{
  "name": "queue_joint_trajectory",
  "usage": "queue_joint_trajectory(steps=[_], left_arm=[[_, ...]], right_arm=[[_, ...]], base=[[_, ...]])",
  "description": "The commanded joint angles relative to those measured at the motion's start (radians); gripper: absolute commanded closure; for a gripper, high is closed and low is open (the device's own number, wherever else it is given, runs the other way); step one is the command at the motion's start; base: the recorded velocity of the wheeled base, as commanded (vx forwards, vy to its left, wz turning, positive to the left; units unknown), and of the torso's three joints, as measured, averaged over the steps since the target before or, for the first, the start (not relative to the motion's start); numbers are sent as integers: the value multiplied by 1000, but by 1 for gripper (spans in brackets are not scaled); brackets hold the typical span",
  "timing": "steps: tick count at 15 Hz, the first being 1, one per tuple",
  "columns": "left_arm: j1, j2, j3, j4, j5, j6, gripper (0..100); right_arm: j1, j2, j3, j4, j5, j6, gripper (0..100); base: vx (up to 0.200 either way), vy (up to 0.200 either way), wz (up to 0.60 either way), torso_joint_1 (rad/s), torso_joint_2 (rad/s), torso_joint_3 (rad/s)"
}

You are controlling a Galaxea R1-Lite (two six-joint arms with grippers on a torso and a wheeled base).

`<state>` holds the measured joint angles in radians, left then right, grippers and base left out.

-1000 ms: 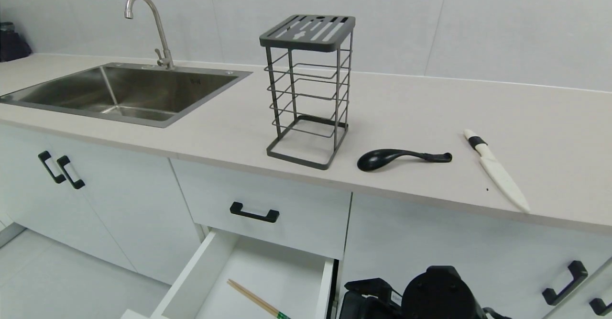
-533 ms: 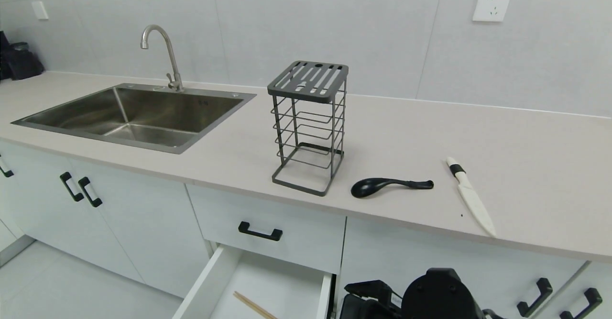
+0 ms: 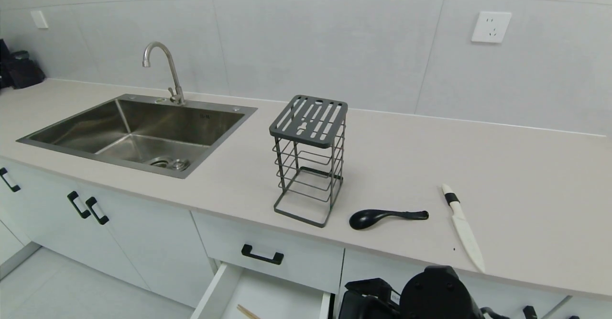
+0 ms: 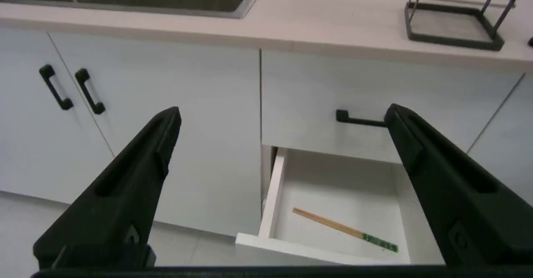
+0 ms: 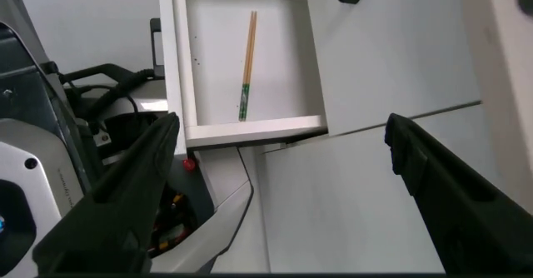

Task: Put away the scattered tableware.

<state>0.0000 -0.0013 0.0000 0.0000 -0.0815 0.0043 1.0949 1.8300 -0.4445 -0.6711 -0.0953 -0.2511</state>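
Judging the black spoon, lying on the surface between the wire rack and the white knife, as my next pick, I should lower my wide-open right gripper across its thin handle, while my equally open left gripper waits clear near the drawer.

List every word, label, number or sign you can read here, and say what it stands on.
Nothing here reads clearly.
On the stainless steel sink: a small dark mark on the back wall, too small to read.
On the wooden chopsticks with green ends, in the open white drawer: pale marks on the green part, too blurred to read.
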Motion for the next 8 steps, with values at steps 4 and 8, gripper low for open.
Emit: queue_joint_trajectory(steps=[4, 8], left_arm=[[0, 1, 0, 0, 0, 0, 0], [0, 1, 0, 0, 0, 0, 0]], right_arm=[[-6, 23, 0, 1, 2, 1, 0], [-44, 60, 0, 4, 11, 4, 0]], base=[[0, 0, 0, 289, -559, -271], [0, 0, 0, 304, -596, -286]])
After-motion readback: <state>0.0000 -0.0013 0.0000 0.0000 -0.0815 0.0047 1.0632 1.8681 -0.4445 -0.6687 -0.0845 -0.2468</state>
